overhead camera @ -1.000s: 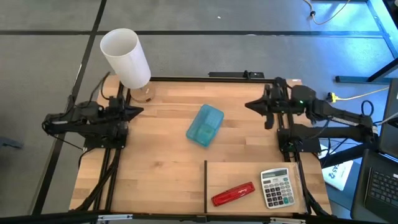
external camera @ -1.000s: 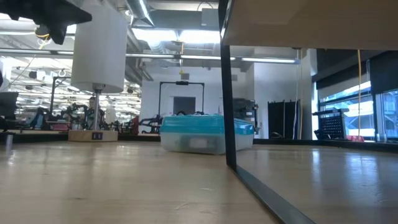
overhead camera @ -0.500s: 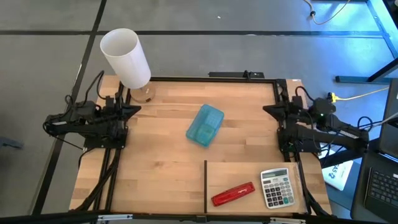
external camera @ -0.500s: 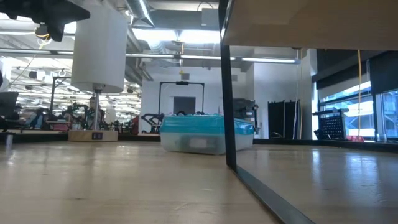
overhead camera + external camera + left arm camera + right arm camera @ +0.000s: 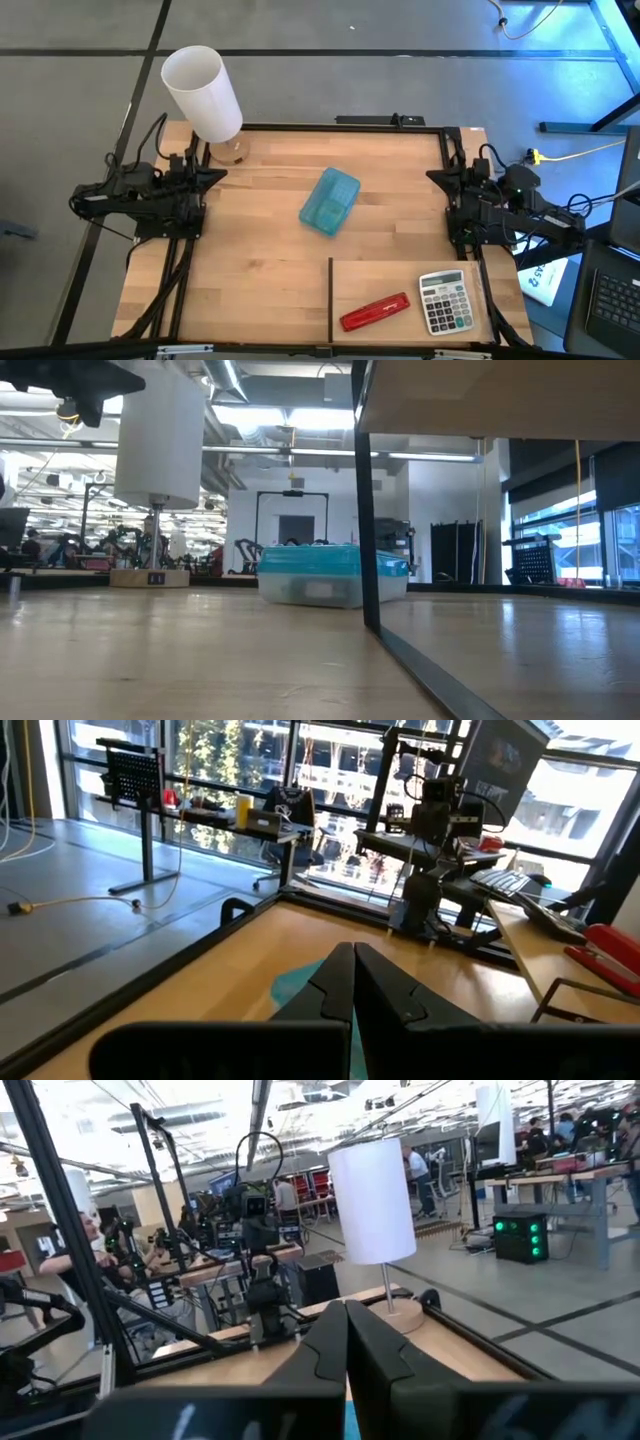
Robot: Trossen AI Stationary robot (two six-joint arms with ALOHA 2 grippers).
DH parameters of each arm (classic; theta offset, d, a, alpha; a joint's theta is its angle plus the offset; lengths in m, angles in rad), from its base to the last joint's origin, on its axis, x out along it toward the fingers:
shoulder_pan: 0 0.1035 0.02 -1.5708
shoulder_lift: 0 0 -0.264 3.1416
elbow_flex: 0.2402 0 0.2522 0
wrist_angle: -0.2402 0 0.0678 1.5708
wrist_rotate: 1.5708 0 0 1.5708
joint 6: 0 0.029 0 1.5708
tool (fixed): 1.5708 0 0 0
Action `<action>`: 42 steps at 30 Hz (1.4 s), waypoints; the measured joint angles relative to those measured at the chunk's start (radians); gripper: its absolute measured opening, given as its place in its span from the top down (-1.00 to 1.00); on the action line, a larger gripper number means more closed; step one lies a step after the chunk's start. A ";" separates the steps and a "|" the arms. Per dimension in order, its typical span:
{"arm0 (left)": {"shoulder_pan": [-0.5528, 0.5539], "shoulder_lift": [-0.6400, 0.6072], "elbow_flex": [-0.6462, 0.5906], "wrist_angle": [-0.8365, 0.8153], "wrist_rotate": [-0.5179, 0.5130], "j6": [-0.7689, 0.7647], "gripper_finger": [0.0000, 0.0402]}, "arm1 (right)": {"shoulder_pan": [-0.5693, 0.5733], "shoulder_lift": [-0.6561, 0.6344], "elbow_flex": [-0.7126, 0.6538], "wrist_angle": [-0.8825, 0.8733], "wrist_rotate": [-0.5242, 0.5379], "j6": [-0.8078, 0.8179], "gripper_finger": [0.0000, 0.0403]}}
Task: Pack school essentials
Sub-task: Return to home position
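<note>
Your left gripper (image 5: pixel 221 177) sits at the left edge of the table (image 5: pixel 250 270) with its fingers (image 5: pixel 340 982) pressed together on nothing. Your right gripper (image 5: pixel 433 176) sits at the right edge, its fingers (image 5: pixel 330 1342) likewise together and empty. Both are well apart from the blue box (image 5: pixel 330 201), which lies closed mid-table; you can't make out its contents. The red stapler (image 5: pixel 375 311) and the calculator (image 5: pixel 445 301) lie side by side in the sectioned-off corner on the right
</note>
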 joint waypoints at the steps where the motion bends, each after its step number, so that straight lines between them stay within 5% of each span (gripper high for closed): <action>1: 0.000 0.000 -0.006 0.009 -0.001 0.000 1.00 | 0.000 -0.001 0.000 -0.001 0.002 0.000 0.99; 15: 0.000 0.000 -0.295 0.284 -0.001 -0.006 1.00 | 0.000 -0.001 -0.356 0.366 -0.013 -0.028 0.99; 21: 0.000 0.001 -0.391 0.331 0.006 -0.005 1.00 | 0.000 0.003 -0.359 0.298 -0.016 -0.093 0.99; 42: -0.001 0.011 -0.393 0.340 0.022 0.081 1.00 | 0.000 0.003 -0.360 0.251 -0.015 -0.101 0.91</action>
